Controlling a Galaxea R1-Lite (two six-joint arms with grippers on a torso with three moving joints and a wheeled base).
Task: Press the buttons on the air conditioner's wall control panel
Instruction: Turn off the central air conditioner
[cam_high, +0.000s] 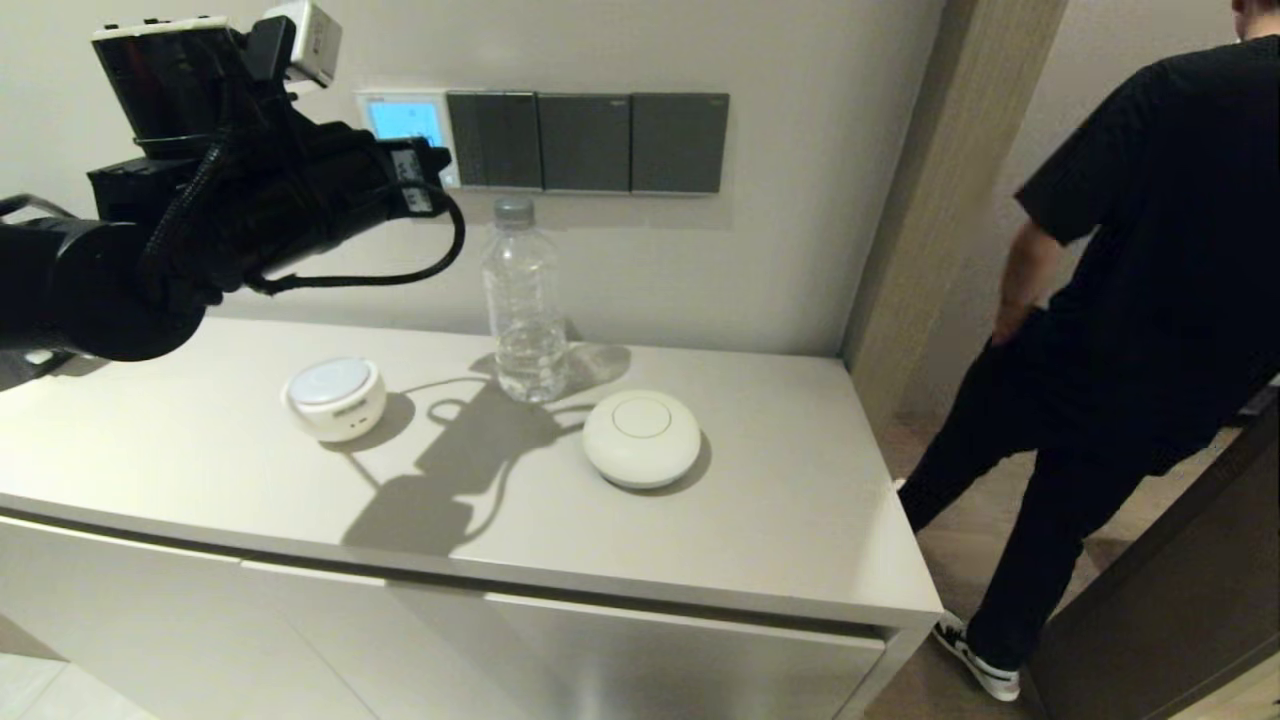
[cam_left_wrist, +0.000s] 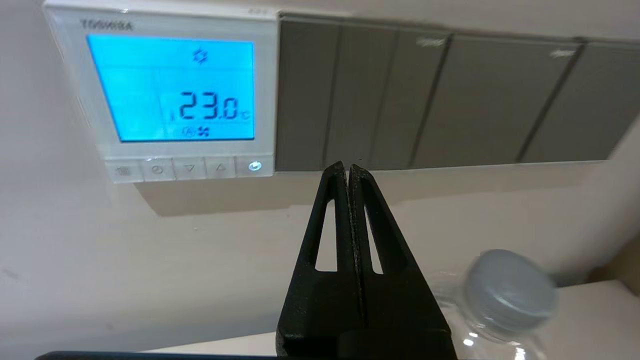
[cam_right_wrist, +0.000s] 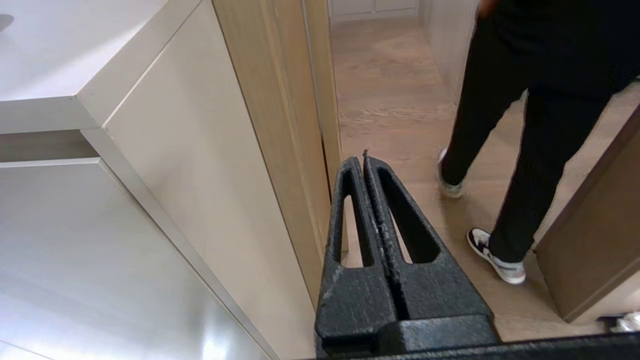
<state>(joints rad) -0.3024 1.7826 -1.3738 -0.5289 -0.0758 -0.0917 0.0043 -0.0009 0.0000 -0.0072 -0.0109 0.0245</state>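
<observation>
The small square white plastic thermostat (cam_left_wrist: 159, 92) with its glowing blue screen hangs on the wall above the desk's (cam_high: 770, 520) far edge, its row of pale grey keys (cam_left_wrist: 189, 168) beneath. The left hand (cam_left_wrist: 348, 167), clenched on nothing, is raised near the wall, tips just beside the keys, below the adjoining dark grey switch plates (cam_left_wrist: 440, 100). In the head view the arm hides the keys. The right hand (cam_right_wrist: 364, 159), clenched empty, hangs beside the desk's right end.
</observation>
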